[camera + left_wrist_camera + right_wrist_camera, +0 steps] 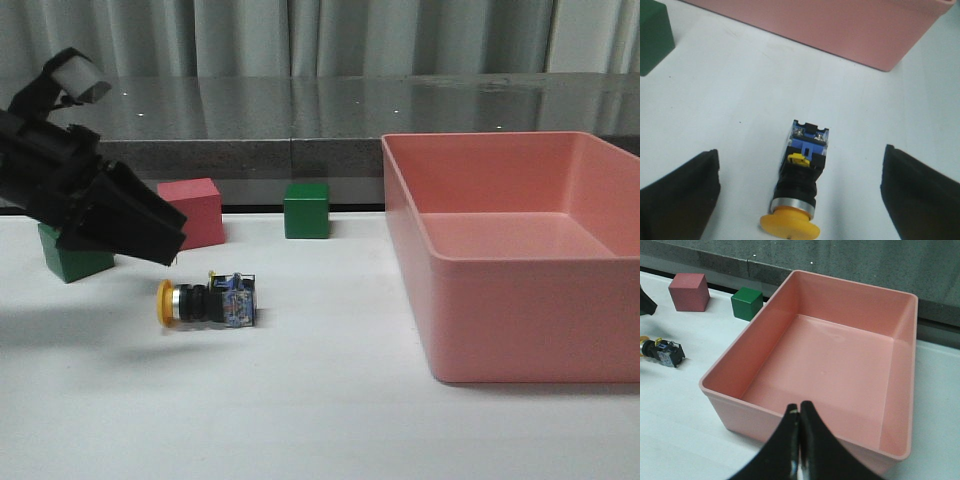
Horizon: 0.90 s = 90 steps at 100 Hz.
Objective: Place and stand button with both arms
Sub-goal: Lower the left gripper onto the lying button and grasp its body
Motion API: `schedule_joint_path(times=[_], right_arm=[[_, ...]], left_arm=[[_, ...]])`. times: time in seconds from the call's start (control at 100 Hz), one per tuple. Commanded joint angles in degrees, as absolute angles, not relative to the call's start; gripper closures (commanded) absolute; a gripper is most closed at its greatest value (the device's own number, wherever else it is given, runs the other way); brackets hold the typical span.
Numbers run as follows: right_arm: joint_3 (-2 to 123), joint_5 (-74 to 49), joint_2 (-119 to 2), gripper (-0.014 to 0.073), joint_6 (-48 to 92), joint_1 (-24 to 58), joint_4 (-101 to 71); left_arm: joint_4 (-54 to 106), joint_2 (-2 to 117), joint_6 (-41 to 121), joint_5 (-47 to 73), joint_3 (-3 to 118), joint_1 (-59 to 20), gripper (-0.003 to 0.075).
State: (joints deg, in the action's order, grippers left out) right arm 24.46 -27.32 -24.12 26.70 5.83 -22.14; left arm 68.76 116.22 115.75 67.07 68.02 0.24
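The button lies on its side on the white table, yellow cap to the left, blue-grey base to the right. In the left wrist view the button lies between my two fingers, touching neither. My left gripper is open and hovers just above and to the left of the button. My right gripper is shut and empty, above the near rim of the pink bin. The right arm is out of the front view. The button also shows in the right wrist view.
A large pink bin fills the right side of the table. A pink cube and a green cube stand at the back. Another green cube sits behind my left arm. A dark ledge runs along the back.
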Motion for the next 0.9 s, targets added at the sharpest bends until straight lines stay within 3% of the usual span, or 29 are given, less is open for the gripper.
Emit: schedule_joint_path(times=[0.0, 0.5, 0.6, 0.67, 0.74, 0.87, 0.89], right_arm=[[25.91, -23.53, -24.28, 0.067, 26.64, 5.42, -23.37], [25.91, -23.53, -24.28, 0.067, 26.64, 5.42, -23.37], [25.91, -23.54, -24.28, 0.067, 26.64, 5.42, -23.32], [25.91, -23.54, -24.28, 0.067, 26.64, 5.42, -23.32], [25.91, -23.54, -24.28, 0.067, 26.64, 5.42, -23.32], [25.91, -23.54, -24.28, 0.067, 26.64, 5.42, -23.32], [25.91, -23.54, -24.28, 0.067, 26.64, 5.42, -23.32]], left_arm=[[72.25, 114.44, 118.27, 70.65, 69.15, 0.28, 0.0101], [69.73, 121.32, 119.46, 68.1, 69.15, -1.51, 0.0104], [69.63, 122.26, 119.46, 65.34, 69.15, -2.26, 0.0154], [69.1, 122.42, 119.46, 64.76, 69.15, -2.61, 0.0246], [68.21, 122.42, 119.46, 65.35, 69.15, -2.61, 0.039], [64.98, 122.42, 119.46, 68.63, 69.15, -2.61, 0.0733], [64.66, 122.26, 119.46, 68.94, 69.27, -2.61, 0.0738]])
